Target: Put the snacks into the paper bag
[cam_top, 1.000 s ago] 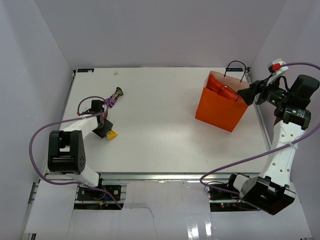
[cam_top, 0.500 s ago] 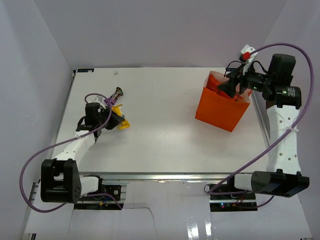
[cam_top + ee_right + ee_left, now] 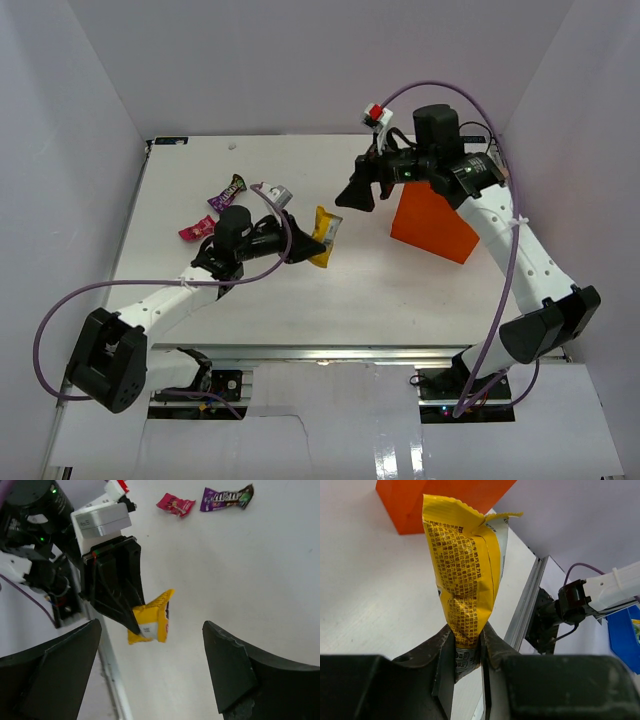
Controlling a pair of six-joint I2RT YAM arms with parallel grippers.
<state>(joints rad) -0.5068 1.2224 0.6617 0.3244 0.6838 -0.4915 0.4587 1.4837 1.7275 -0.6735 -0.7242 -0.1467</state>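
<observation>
Now the carrying step seems in hand: the left gripper pinches the yellow packet by one end, jaws nearly closed on it, above the middle of the table. Just right of it the right gripper hangs spread wide, empty. Beyond stands the paper bag, far right. Next, probably a handover, or a carry over the bag's mouth. The pink packet and purple bar lie far left.
</observation>
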